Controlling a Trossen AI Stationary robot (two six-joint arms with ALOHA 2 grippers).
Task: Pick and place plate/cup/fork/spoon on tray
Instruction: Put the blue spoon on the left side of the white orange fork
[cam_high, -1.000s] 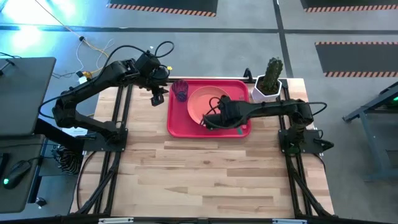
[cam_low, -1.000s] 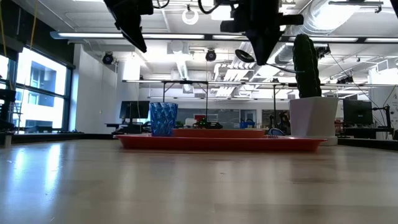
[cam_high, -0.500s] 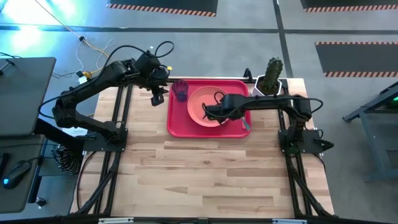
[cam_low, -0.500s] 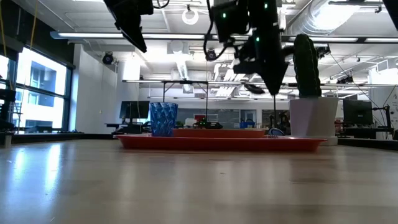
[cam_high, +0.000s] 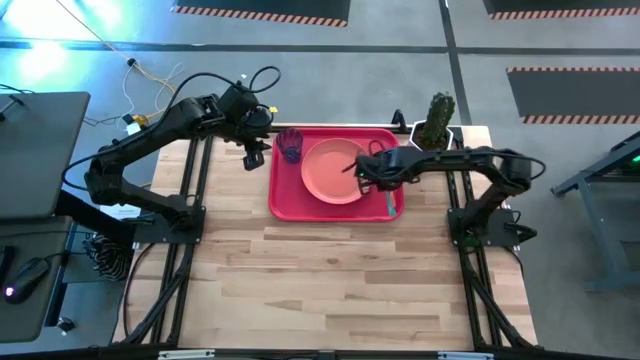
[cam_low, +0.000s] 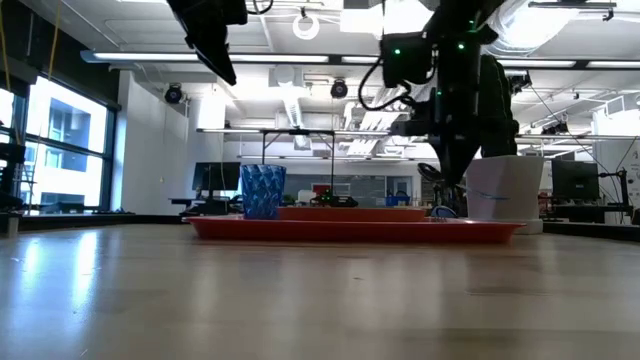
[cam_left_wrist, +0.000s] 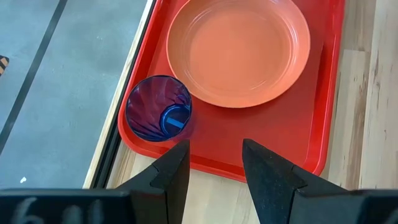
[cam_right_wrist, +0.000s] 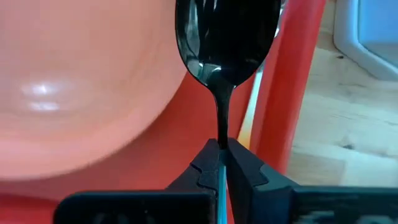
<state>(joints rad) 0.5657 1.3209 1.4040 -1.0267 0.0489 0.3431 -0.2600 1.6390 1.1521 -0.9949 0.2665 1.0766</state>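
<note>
The red tray (cam_high: 285, 205) lies at the table's far middle. On it rest the salmon plate (cam_high: 330, 172) and, at its far left corner, the blue-purple cup (cam_high: 290, 146). My right gripper (cam_high: 362, 170) is shut on the spoon (cam_right_wrist: 227, 37) and hangs over the plate's right edge. In the low view it (cam_low: 448, 178) points down a little above the tray (cam_low: 350, 229). My left gripper (cam_left_wrist: 214, 162) is open and empty, held high just left of the tray's left rim near the cup (cam_left_wrist: 158, 116). No fork can be made out for certain. My right gripper pinches the spoon between its two fingers where the dark neck meets the teal handle (cam_right_wrist: 221, 144). The handle runs back between the fingers. The fingers come from above, pointing down, and lie across the spoon. The spoon is held about level, bowl toward the table's far side, clear of plate and tray.
A white pot with a cactus (cam_high: 432, 135) stands just beyond the tray's far right corner, close to my right arm. A slim pale utensil (cam_high: 390, 200) lies on the tray by its right rim. The table's near half is bare wood (cam_high: 330, 290).
My right gripper has gone from over the plate's near side toward the table's right edge and has come down toward the tray with the spoon. It has tipped, so the fingers now point down and the spoon's bowl points toward the table's far side.
</note>
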